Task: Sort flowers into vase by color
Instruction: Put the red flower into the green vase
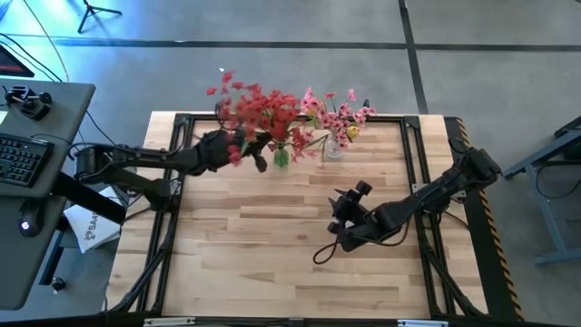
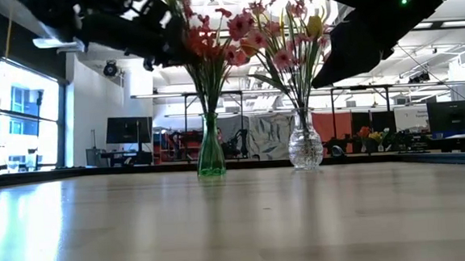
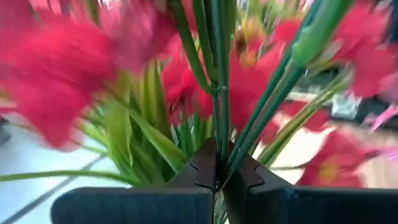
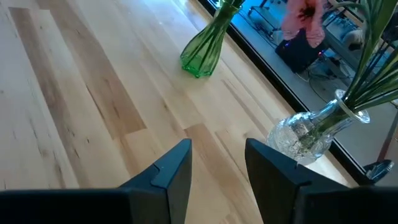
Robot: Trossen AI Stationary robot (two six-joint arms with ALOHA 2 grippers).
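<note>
The red flowers (image 1: 259, 109) stand bunched in a green glass vase (image 1: 281, 157) near the table's far edge, also seen as the green vase (image 2: 210, 148). Just to its right, pink flowers (image 1: 336, 113) and a yellow bloom (image 1: 352, 132) stand in a clear glass vase (image 2: 304, 142). My left gripper (image 1: 245, 147) reaches in from the table's left among the red blooms, shut on green stems. My right gripper (image 1: 340, 216) hovers open over the table's middle right and holds nothing; the green vase (image 4: 205, 50) and the clear vase (image 4: 305, 134) lie ahead of it. My left gripper (image 3: 217, 171) pinches a few thin green stems (image 3: 219, 146) of the red flowers between its two fingertips, up among the blooms. It comes in roughly level from the table's left, with the fingers across the stems. The stems rise upright from the hold; their lower ends are hidden.
Bare wooden table top (image 1: 272, 245) spreads in front of both vases. A black frame rail (image 1: 413, 163) runs along the table's sides and far edge. A desk with a keyboard (image 1: 18, 154) stands off the table's left side.
</note>
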